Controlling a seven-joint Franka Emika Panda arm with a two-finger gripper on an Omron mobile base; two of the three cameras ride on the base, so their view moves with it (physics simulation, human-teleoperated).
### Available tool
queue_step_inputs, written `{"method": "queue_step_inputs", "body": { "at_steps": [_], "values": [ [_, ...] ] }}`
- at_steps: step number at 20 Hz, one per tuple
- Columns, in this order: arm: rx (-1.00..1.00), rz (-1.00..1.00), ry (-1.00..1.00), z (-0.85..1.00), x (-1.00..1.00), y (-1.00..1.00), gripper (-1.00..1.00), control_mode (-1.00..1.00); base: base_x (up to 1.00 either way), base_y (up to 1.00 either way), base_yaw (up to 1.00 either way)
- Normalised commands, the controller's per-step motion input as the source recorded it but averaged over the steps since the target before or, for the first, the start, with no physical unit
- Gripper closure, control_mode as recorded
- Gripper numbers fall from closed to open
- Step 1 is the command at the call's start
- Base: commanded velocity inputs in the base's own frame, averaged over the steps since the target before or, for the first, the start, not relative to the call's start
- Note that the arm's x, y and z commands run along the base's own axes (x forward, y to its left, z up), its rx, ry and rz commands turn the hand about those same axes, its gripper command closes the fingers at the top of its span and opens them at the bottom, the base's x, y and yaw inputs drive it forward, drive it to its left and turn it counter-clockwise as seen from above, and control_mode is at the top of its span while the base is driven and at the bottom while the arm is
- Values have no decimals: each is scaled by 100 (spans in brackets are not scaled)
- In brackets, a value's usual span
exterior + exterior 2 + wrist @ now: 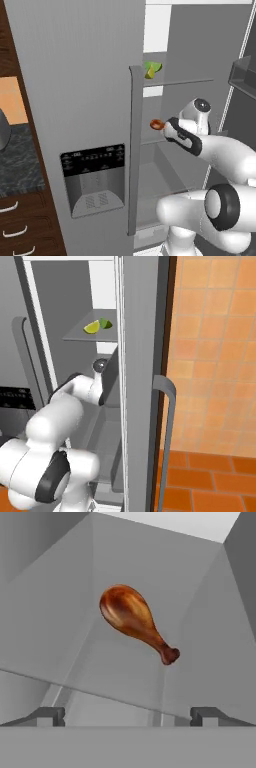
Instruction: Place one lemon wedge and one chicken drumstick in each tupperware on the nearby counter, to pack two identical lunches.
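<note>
A brown chicken drumstick (132, 619) lies on a glass shelf inside the open fridge, thick end to the upper left in the hand view. My gripper (127, 717) faces it, open and holding nothing. Its fingertips (47, 716) stand wide apart, short of the meat. From the left base view the gripper (165, 126) sits just right of the drumstick (156, 124). Two lemon wedges (152, 69) rest on the shelf above, also seen as yellow-green lemon wedges (92, 327) in the right base view. The marbled counter (20, 160) lies left of the fridge. The tupperware is out of view.
The shut left fridge door with its dispenser (92, 180) and long handle (134, 150) stands close on the arm's left. The open right door (137, 381) flanks the arm on the other side. Dark wood drawers (15, 232) sit below the counter.
</note>
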Motion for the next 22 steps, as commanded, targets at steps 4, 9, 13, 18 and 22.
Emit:
{"method": "queue_step_inputs", "body": {
  "at_steps": [4, 9, 13, 18, 22],
  "values": [
    [0, 12, 14, -23, 81, 0, -100, -100, 0, 0, 0],
    [0, 11, 10, -18, 73, -5, -100, -100, 0, 0, 0],
    [0, 11, 6, -42, 56, -2, -100, -100, 0, 0, 0],
    [-2, 10, 5, -48, 44, 0, -100, -100, 0, 0, 0],
    [-2, 9, 5, -43, 40, 0, -100, -100, 0, 0, 0]
  ]
}}
